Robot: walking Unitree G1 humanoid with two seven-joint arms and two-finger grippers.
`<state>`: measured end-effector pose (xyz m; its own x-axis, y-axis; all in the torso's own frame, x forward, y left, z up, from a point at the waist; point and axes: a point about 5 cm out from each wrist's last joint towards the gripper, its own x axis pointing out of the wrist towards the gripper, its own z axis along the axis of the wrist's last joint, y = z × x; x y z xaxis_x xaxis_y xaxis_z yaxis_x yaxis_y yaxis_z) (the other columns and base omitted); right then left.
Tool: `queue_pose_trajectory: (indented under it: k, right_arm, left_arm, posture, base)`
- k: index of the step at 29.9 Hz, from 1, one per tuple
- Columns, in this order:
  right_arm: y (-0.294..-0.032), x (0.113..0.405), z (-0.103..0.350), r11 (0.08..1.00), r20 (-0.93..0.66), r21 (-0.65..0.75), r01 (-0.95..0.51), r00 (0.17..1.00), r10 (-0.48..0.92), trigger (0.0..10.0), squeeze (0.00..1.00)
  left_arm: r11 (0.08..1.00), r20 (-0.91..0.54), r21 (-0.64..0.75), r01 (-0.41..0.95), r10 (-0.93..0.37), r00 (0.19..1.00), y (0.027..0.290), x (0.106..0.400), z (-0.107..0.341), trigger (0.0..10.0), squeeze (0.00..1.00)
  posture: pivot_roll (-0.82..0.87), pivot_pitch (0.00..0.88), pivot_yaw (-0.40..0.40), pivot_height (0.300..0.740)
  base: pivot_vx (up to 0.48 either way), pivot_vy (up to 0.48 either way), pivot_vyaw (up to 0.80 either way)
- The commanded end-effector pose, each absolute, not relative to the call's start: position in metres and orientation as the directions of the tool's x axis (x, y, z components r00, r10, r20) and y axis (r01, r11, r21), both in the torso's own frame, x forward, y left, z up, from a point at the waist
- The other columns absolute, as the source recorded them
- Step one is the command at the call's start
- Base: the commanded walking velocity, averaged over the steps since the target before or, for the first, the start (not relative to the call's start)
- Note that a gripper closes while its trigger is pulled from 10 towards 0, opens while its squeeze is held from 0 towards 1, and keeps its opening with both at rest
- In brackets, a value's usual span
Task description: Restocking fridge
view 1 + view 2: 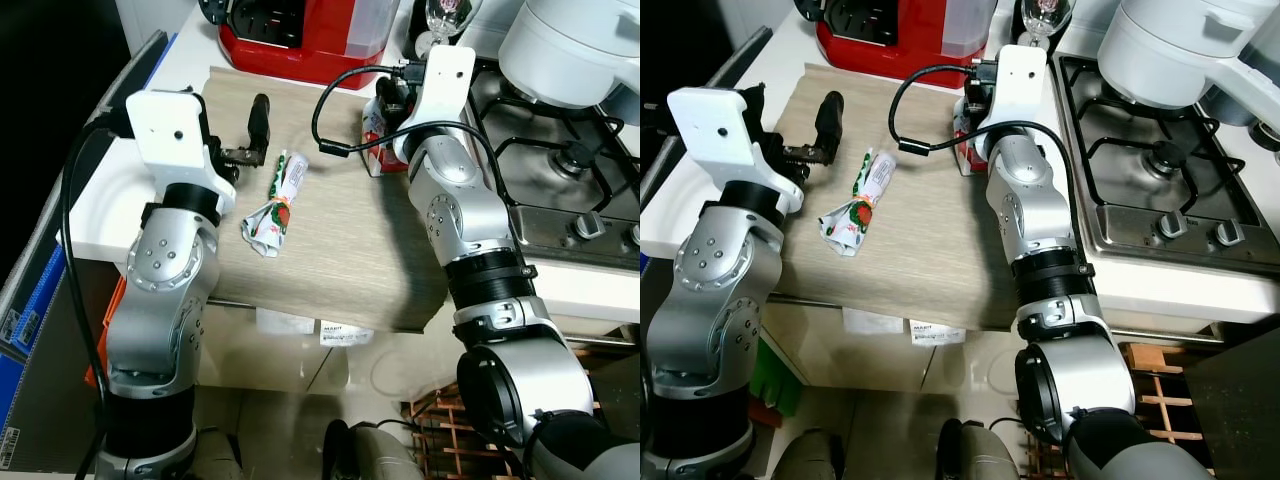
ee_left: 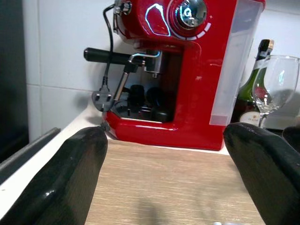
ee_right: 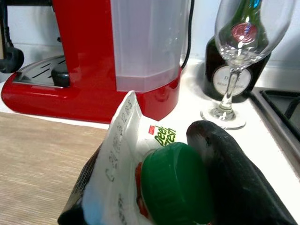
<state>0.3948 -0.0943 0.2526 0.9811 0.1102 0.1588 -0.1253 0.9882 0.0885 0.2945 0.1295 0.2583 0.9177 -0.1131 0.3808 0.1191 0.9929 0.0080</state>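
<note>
Counter, wood-grain top; landmark is the red espresso machine at its far edge

Count: one carton, one rolled-up bag, one espresso machine, one wine glass, one dark bottle, one white pot on the gas hob

Bag: rolled-up white bag with red and green print, lying flat on the counter in front of the espresso machine. Long axis runs from the machine toward the counter's near edge, slightly slanted; which end is the top cannot be told

Carton: white carton with green screw cap, held in front of the machine's clear water tank, cap facing the wrist camera. Its long axis cannot be told

Right gripper: fingers closed against the capped carton, one on each side

Left gripper: fingers spread wide, holding nothing, low over the counter and pointing at the espresso machine, the rolled-up bag just beside it

Wine glass and bottle stand beside the machine, toward the hob
</note>
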Motion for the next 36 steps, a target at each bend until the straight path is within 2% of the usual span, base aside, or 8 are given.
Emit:
queue_pose_trajectory:
  k: [1,12,14,15,17,22,28,36]
  right_arm:
    - [-0.106,0.394,0.257,0.993,0.218,0.068,-0.1,0.972,0.083,0.0,0.0]
    - [-0.134,0.378,0.327,0.997,0.587,0.069,-0.035,0.81,-0.013,0.0,0.0]
    - [-0.145,0.361,0.361,0.999,0.743,0.014,0.04,0.669,-0.038,0.0,0.0]
    - [-0.149,0.351,0.368,0.996,0.794,-0.024,0.09,0.607,-0.036,9.8,0.0]
    - [-0.152,0.335,0.366,0.983,0.841,-0.069,0.168,0.54,-0.034,10.0,0.0]
    - [-0.151,0.317,0.331,0.954,0.836,-0.163,0.251,0.549,-0.002,10.0,0.0]
    - [-0.154,0.303,0.288,0.947,0.783,-0.161,0.28,0.62,-0.05,10.0,0.0]
    - [-0.158,0.307,0.28,0.943,0.74,-0.171,0.285,0.67,-0.068,10.0,0.0]
  left_arm:
    - [0.989,0.399,0.027,0.145,-0.143,0.906,0.123,0.299,0.262,10.0,0.0]
    - [0.985,0.433,0.033,0.167,-0.165,0.886,0.12,0.311,0.264,10.0,0.0]
    - [0.981,0.445,0.042,0.188,-0.187,0.876,0.116,0.316,0.266,10.0,0.0]
    - [0.981,0.451,0.044,0.19,-0.19,0.872,0.115,0.317,0.267,10.0,0.0]
    - [0.982,0.459,0.047,0.18,-0.181,0.87,0.117,0.32,0.268,10.0,0.0]
    - [0.988,0.458,0.029,0.153,-0.149,0.877,0.125,0.318,0.264,10.0,0.0]
    - [0.977,0.516,-0.021,0.21,-0.17,0.84,0.114,0.315,0.274,10.0,0.0]
    - [0.972,0.518,-0.028,0.232,-0.185,0.836,0.11,0.321,0.275,10.0,0.0]
  posture:
    - [0.07,0.04,-0.105,0.711]
    - [0.06,0.0,-0.073,0.711]
    - [0.06,0.0,-0.061,0.711]
    - [0.05,0.0,-0.059,0.711]
    - [0.04,0.0,-0.053,0.711]
    - [0.02,0.0,-0.04,0.711]
    - [-0.02,0.0,-0.019,0.711]
    - [-0.03,0.0,-0.02,0.711]
  base:
    - [0.0,0.0,0.0]
    - [0.0,0.0,0.0]
    - [0.0,0.0,0.0]
    - [0.0,0.0,0.0]
    - [0.0,0.0,0.0]
    - [0.0,0.0,0.0]
    - [-0.069,0.0,0.0]
    - [-0.454,0.0,0.0]
